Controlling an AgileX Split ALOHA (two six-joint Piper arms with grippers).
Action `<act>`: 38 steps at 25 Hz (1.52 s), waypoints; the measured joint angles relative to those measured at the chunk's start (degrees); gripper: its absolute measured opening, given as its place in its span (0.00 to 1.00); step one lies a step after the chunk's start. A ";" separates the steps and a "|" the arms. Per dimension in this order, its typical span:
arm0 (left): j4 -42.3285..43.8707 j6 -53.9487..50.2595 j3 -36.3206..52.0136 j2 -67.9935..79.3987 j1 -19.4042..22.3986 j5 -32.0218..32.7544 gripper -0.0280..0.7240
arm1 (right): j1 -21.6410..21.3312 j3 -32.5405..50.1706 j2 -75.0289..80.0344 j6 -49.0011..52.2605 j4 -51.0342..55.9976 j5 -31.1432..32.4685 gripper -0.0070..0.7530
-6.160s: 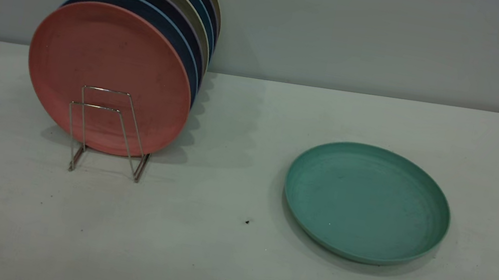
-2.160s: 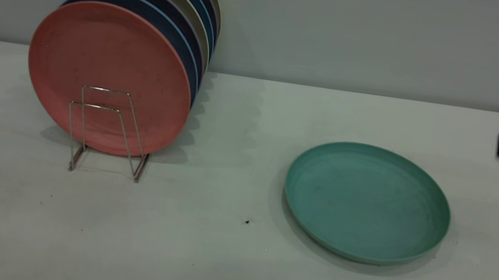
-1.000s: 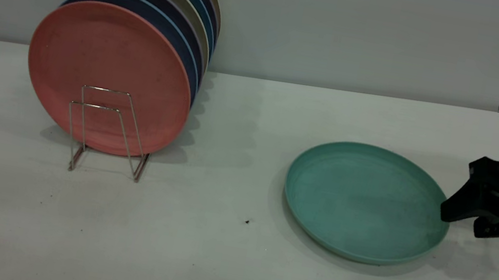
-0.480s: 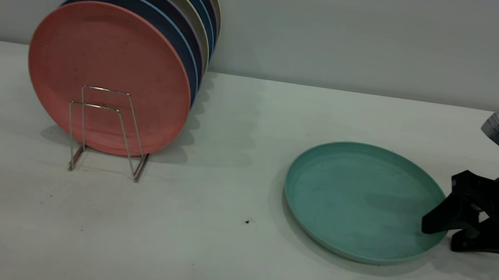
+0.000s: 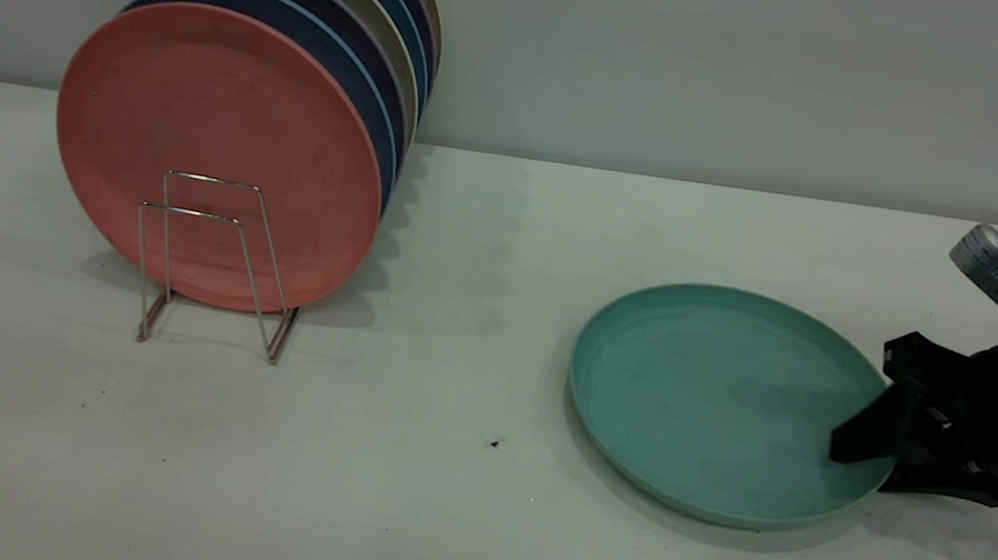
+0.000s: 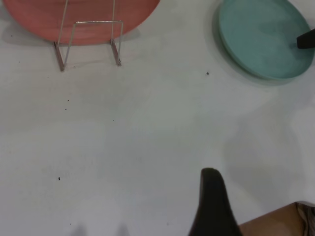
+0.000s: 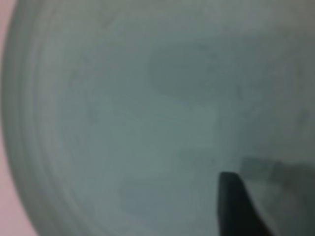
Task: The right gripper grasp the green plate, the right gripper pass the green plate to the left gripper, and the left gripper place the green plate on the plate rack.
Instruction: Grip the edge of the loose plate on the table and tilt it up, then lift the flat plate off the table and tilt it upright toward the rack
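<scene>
The green plate (image 5: 711, 407) lies flat on the white table, right of centre. My right gripper (image 5: 863, 468) is low at the plate's right rim and open, with its upper jaw over the inside of the plate and its lower jaw outside the rim, near the table. In the right wrist view the plate (image 7: 123, 123) fills the frame, with one dark fingertip (image 7: 236, 206) over it. The plate rack (image 5: 208, 262) stands at the left with free wire loops in front. Of the left gripper only one dark finger (image 6: 211, 206) shows, far from the plate (image 6: 261, 39).
A salmon-pink plate (image 5: 220, 132) stands in the rack with several blue and beige plates behind it. The rack (image 6: 88, 42) also shows in the left wrist view. The table (image 5: 420, 510) is bare between rack and plate. A brown patch (image 6: 275, 223) lies beyond the table's edge.
My right gripper came in from the right, dropped to the table and moved left until its jaws straddle the green plate's right rim. The plate and rack have not moved.
</scene>
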 joint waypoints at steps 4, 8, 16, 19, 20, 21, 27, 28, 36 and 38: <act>0.00 0.05 0.00 0.00 0.00 0.00 0.76 | 0.00 0.00 0.11 0.00 0.98 -2.42 0.11; 0.00 -0.19 0.00 0.00 0.00 0.05 0.76 | 0.00 0.00 0.10 0.10 1.87 -2.96 0.03; -1.77 0.14 0.00 1.33 0.00 2.05 0.76 | 0.06 0.00 -2.04 0.87 -3.61 -3.81 0.03; -3.95 2.75 0.00 5.14 0.00 2.62 0.76 | 0.06 0.00 -3.37 0.94 -5.06 -3.21 0.03; -5.05 4.30 0.00 7.03 0.00 2.35 0.76 | 0.06 0.00 -3.44 0.94 -5.38 -2.68 0.03; -6.35 6.11 0.00 9.09 0.00 1.95 0.76 | 0.06 0.00 -3.44 0.94 -5.57 -2.00 0.03; -18.65 19.84 0.00 21.39 0.00 -2.75 0.76 | 1.08 0.06 -3.44 0.94 -6.42 2.77 0.03; -21.37 22.68 0.00 23.44 0.00 -3.37 0.76 | 1.46 0.06 -3.44 0.94 -6.47 3.37 0.03; -38.86 40.13 0.00 36.36 0.00 -5.95 0.76 | 3.79 0.06 -3.44 -0.14 -5.95 9.58 0.03; -41.64 42.77 -0.04 38.80 0.00 -6.26 0.76 | 4.31 0.06 -3.44 -0.54 -5.11 11.55 0.03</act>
